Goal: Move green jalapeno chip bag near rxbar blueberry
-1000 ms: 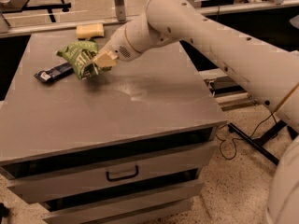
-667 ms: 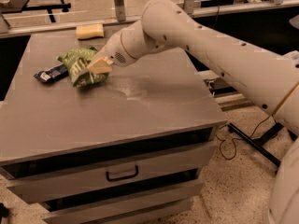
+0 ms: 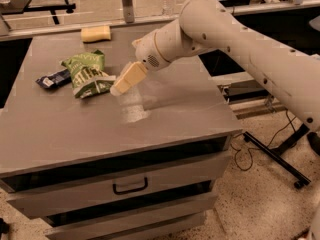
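The green jalapeno chip bag [image 3: 88, 74] lies crumpled on the grey table top, at the left. The rxbar blueberry [image 3: 53, 78], a small dark blue bar with a white end, lies just left of the bag, touching or nearly touching it. My gripper [image 3: 120, 85] hangs low over the table at the bag's right edge, its cream-coloured tip right beside the bag's corner. The arm reaches in from the upper right.
A pale yellow sponge block [image 3: 96, 33] lies near the table's back edge. The table [image 3: 165, 114] has drawers below with a handle [image 3: 130, 186]. Cables and a stand's legs [image 3: 280, 154] lie on the floor to the right.
The gripper has drawn back to the right and toward the front, off the bag's top to its right edge. The bag has been left beside the bar.
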Robot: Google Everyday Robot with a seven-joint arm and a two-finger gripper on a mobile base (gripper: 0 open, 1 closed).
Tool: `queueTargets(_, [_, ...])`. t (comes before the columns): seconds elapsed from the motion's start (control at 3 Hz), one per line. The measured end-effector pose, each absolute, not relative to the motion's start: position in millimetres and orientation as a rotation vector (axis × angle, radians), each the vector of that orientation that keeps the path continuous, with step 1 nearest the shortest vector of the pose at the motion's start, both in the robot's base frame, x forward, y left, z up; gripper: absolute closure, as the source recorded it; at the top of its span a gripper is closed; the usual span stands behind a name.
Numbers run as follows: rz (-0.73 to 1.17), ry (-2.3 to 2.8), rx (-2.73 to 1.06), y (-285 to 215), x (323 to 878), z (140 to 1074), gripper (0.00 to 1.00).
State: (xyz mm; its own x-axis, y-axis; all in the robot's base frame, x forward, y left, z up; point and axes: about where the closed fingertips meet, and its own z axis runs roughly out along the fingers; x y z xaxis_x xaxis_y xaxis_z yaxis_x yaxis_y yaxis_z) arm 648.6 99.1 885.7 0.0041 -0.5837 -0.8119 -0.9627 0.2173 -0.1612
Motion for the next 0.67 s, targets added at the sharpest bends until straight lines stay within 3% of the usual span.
queueTargets(0.33, [0.528,1.679,-1.550,40.4,637.1,884.7,0.00])
queueTargets(0.67, [0.534,1.679,-1.545,46.3,637.9,884.5,0.00])
